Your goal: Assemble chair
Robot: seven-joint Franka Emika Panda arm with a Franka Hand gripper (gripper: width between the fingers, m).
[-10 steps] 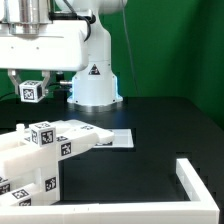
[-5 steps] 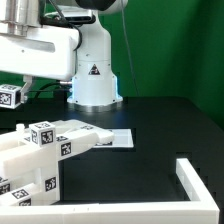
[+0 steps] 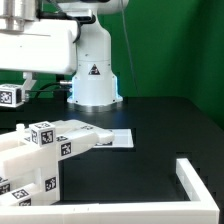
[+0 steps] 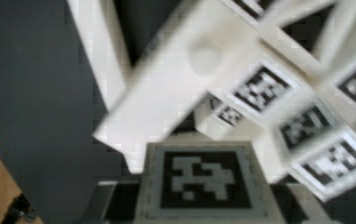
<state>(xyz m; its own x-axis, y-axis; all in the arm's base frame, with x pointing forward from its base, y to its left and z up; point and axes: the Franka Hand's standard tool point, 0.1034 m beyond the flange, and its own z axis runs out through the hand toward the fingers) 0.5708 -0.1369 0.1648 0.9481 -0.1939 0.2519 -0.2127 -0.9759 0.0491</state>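
My gripper (image 3: 11, 88) hangs at the exterior view's far left, above the table, shut on a small white chair block (image 3: 12, 97) with a black-and-white tag. In the wrist view that block (image 4: 201, 178) sits between my dark fingers (image 4: 122, 203), its tag facing the camera. Below and beyond it lies the rest of the chair (image 3: 45, 150): chunky white tagged pieces in the exterior view's lower left. The wrist view shows them as a slanted white bar (image 4: 193, 75) with several tagged faces (image 4: 273, 100). The held block hangs clear of those pieces.
The marker board (image 3: 118, 139) lies flat on the black table in front of the robot base (image 3: 95, 75). A low white L-shaped corner rail (image 3: 195, 180) runs along the exterior view's lower right. A green backdrop stands behind.
The gripper has carried the tagged block toward the exterior view's left and slightly down. Over the last half second it has barely moved. The chair pieces on the table stayed put.
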